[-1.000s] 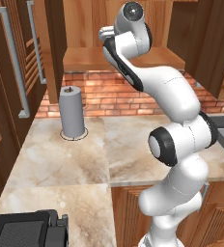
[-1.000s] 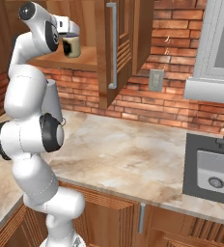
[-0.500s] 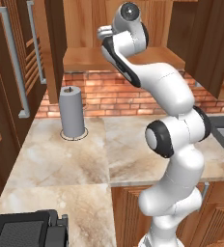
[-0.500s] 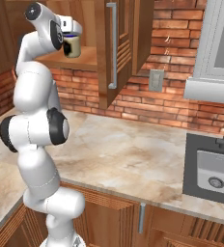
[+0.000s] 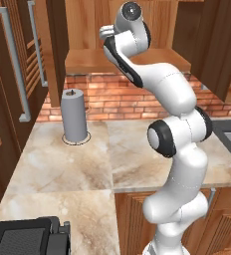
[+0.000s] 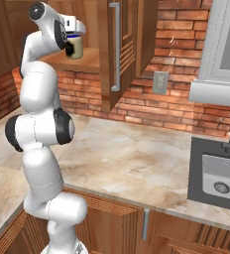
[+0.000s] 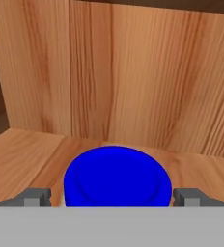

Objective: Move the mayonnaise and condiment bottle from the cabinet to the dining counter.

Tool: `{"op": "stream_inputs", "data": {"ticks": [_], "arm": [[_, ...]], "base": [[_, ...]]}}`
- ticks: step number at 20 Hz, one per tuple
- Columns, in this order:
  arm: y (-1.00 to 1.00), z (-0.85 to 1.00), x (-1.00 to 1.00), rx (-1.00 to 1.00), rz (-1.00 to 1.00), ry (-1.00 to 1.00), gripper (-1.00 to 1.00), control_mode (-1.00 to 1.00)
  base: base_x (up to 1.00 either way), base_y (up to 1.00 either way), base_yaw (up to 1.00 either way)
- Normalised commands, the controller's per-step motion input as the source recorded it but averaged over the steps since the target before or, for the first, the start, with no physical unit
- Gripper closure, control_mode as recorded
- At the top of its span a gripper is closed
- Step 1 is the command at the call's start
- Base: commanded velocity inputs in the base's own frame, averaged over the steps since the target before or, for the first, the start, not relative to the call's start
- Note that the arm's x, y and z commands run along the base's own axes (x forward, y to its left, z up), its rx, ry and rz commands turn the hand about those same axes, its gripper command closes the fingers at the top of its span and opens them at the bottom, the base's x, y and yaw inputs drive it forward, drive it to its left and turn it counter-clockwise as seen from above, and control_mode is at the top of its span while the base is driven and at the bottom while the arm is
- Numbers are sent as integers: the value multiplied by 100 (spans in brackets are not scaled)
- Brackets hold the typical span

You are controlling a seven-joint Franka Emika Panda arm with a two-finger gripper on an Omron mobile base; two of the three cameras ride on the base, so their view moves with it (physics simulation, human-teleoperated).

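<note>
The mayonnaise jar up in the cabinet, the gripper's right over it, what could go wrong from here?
The gripper is open, one fingertip on each side of the mayonnaise jar's blue lid. Closing on the lid alone may give a shallow grip that slips. The jar stands close to the cabinet's shelf edge, so a nudge could tip it down to the counter. Pulling out, the hand might clip the open door.

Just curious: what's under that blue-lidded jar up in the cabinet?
The mayonnaise stands on the cabinet's wooden shelf, bare wood behind. The lid sits above its body and base.
</note>
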Motion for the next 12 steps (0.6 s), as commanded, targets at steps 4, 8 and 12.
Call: {"op": "stream_inputs", "data": {"ticks": [4,8,12], "arm": [[0,0,29,0,0,2,-100,-100],[0,-2,7,0,0,3,100,-100],[0,0,-13,0,0,1,100,-100]], "base": [[0,0,0],[0,0,0],[0,0,0]]}}
